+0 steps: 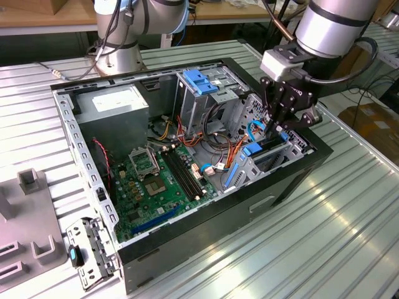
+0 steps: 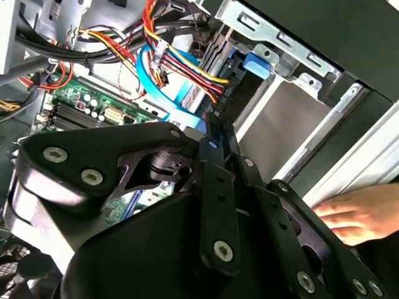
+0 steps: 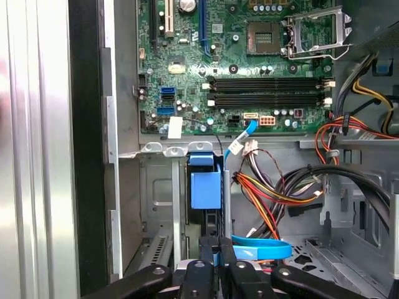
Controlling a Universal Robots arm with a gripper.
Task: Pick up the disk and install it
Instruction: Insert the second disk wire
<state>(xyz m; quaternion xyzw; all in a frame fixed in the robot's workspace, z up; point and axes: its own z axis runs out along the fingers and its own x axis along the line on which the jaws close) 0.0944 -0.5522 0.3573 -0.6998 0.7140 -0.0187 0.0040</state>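
The disk (image 1: 260, 151) stands on edge in the drive bay at the corner of the open computer case (image 1: 187, 232) on the exterior view's right. Its blue side rail (image 3: 205, 190) faces up between the bay's metal walls. My gripper (image 1: 280, 132) comes down from above with its black fingers (image 3: 207, 265) drawn close together on the disk's upper edge, a strip of blue showing between them. In the second wrist view the gripper (image 2: 216, 141) reaches into the bay beside the coloured cables.
A green motherboard (image 1: 156, 180) covers the case floor. A metal cage with a blue top (image 1: 202, 81) and a grey box (image 1: 115, 103) stand at the back. Cable bundles (image 3: 274, 187) lie beside the bay. A person's hand (image 2: 349, 212) rests outside the case wall.
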